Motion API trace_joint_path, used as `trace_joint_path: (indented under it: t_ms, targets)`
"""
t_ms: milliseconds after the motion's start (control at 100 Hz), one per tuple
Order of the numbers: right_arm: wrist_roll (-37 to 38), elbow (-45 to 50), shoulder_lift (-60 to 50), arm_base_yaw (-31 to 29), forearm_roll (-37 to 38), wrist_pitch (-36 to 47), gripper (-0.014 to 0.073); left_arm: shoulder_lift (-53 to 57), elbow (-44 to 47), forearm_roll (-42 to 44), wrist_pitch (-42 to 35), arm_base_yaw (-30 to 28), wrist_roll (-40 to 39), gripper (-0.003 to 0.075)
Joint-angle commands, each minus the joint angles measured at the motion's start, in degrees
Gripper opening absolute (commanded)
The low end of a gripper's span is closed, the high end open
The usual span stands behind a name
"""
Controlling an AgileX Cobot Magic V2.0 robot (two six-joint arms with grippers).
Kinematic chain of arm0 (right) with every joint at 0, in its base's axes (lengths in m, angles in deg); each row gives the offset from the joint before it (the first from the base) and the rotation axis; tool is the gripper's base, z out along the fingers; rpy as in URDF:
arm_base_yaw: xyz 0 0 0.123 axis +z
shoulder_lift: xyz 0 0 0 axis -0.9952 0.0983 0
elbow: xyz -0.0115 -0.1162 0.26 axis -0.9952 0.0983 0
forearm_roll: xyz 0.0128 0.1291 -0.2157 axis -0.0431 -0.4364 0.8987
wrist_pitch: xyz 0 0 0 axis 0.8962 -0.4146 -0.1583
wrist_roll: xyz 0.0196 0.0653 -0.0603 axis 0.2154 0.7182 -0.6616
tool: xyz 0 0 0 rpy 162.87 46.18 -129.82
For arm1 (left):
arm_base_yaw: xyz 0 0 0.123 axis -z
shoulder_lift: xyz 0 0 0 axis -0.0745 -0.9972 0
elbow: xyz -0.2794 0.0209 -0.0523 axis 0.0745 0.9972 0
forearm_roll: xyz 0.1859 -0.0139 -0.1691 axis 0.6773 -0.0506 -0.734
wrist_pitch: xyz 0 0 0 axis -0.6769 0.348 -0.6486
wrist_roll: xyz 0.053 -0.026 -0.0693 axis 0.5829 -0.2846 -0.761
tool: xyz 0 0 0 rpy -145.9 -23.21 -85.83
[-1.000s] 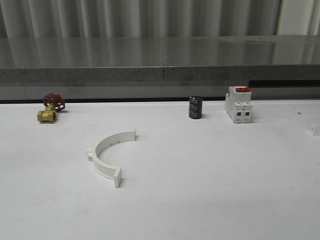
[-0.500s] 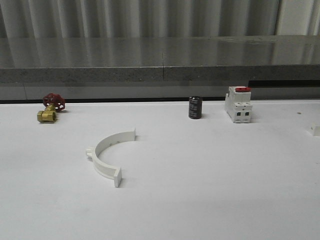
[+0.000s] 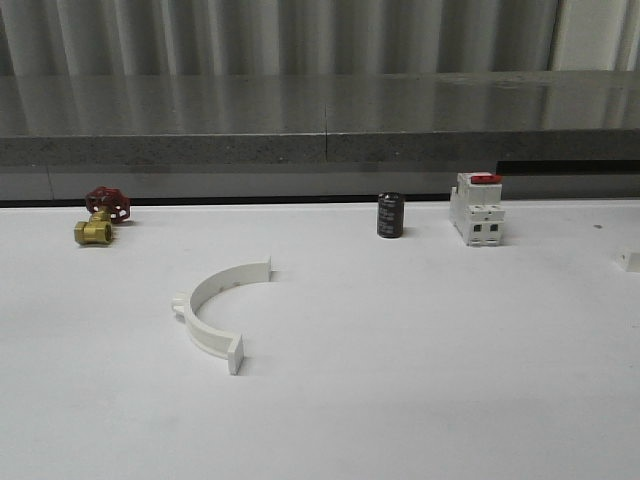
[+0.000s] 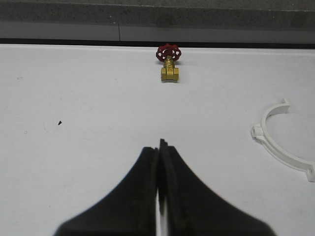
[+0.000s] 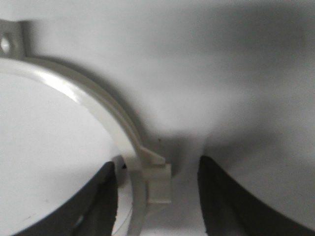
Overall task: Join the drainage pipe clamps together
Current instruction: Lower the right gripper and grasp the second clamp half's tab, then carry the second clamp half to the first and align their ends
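Observation:
One white drainage pipe clamp point(image 3: 215, 310) lies flat on the table left of centre, its curve bulging toward the left; the left wrist view shows this clamp point(image 4: 280, 142) off to one side. My left gripper point(image 4: 160, 145) is shut with nothing in it, above bare table and well short of that clamp. A second clamp half point(image 5: 88, 98) shows close up in the right wrist view. My right gripper point(image 5: 156, 162) is open and straddles this clamp's arc at its small block. A white tab point(image 3: 630, 262) of it peeks in at the right edge.
A brass valve with a red handwheel point(image 3: 100, 215) stands at the back left. A black cylinder point(image 3: 390, 215) and a white breaker with a red top point(image 3: 477, 208) stand at the back right. A grey ledge point(image 3: 320, 150) runs behind the table.
The white tab at the right edge of the front view has slid slightly right and down. The clamp left of centre and the other objects have not moved.

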Motion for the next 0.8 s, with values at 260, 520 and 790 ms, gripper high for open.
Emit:
trace_joint_path:
  t_ms: [260,520,790]
  targets:
    - [-0.34,-1.33,-2.38,0.08,-0.72,-1.06,0.0008,-0.3,-1.48,-0.05,-3.87,-0.03,0.04,-0.002]
    - [-0.27,-1.52,-2.38,-0.03,-2.99,-0.26,0.0004,-0.3,-1.48,-0.05,-3.87,-0.03,0.04,-0.002]
    - [4.47,-5.2,-4.02,1.89,-4.99,-6.65,0.0007,-0.3,-1.48,-0.05,-3.87,-0.03,0.04,-0.002]
